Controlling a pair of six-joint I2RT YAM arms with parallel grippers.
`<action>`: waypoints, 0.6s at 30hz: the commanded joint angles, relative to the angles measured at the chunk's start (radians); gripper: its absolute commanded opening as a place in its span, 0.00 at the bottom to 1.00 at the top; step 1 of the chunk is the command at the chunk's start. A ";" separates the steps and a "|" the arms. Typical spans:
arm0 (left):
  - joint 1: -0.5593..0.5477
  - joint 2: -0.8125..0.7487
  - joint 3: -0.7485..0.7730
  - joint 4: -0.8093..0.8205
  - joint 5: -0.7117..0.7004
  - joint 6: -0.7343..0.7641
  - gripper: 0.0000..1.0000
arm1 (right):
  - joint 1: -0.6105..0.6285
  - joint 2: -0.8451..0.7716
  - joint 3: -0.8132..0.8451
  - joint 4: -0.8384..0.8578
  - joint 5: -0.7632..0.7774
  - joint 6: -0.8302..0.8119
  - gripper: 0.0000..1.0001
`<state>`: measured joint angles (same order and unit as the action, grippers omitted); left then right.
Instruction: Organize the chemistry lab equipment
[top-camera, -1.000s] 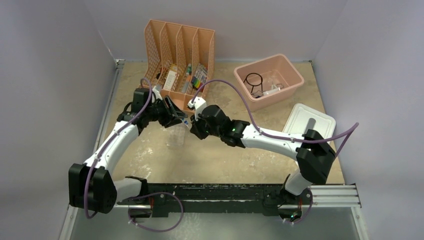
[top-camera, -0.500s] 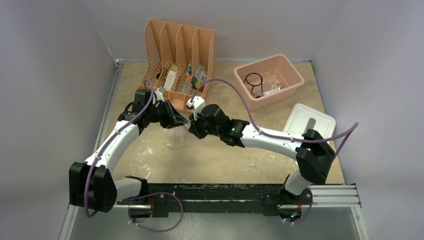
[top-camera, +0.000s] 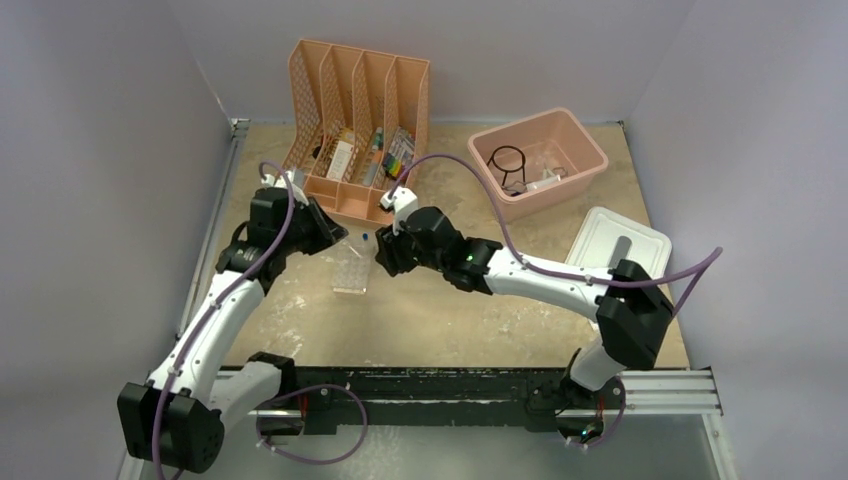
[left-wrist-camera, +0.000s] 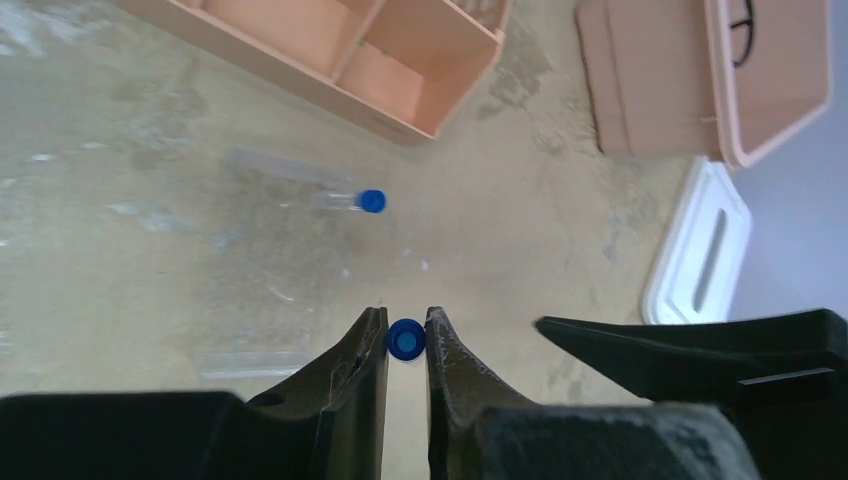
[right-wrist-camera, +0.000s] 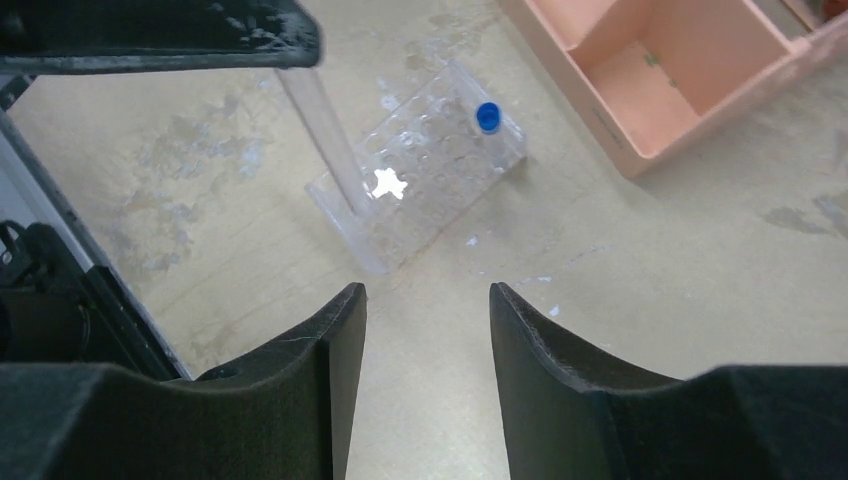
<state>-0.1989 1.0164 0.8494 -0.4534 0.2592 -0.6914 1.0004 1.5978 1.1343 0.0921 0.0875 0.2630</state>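
My left gripper (left-wrist-camera: 405, 315) is shut on a blue-capped clear tube (left-wrist-camera: 405, 340). In the right wrist view this tube (right-wrist-camera: 322, 130) slants down from the left gripper's fingers (right-wrist-camera: 160, 35) to the clear tube rack (right-wrist-camera: 430, 165). A second blue-capped tube (right-wrist-camera: 487, 116) stands in the rack's far end, and it also shows from above (top-camera: 366, 237). My right gripper (right-wrist-camera: 425, 290) is open and empty, just right of the rack (top-camera: 350, 268). A black wire ring (top-camera: 507, 160) lies in the pink tub (top-camera: 590, 160).
The peach slotted organizer (top-camera: 360, 100) stands at the back, just behind the rack, with small items in its slots. The tub's white lid (top-camera: 600, 235) lies at the right under the right arm. Both arms (top-camera: 440, 245) crowd the table's middle left.
My left gripper has drawn back to the left, away from the right gripper, with the tube in it. The blue cap on the rack has come into view.
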 joint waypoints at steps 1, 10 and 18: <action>-0.034 -0.049 -0.041 0.055 -0.251 0.074 0.08 | -0.031 -0.089 -0.053 0.027 0.090 0.087 0.51; -0.301 -0.048 -0.092 0.176 -0.649 0.128 0.08 | -0.186 -0.162 -0.215 0.034 0.085 0.277 0.49; -0.493 0.044 -0.120 0.266 -0.897 0.142 0.11 | -0.199 -0.156 -0.255 0.034 0.103 0.303 0.49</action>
<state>-0.6334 1.0271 0.7475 -0.2947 -0.4599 -0.5785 0.7982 1.4715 0.8860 0.0971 0.1661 0.5259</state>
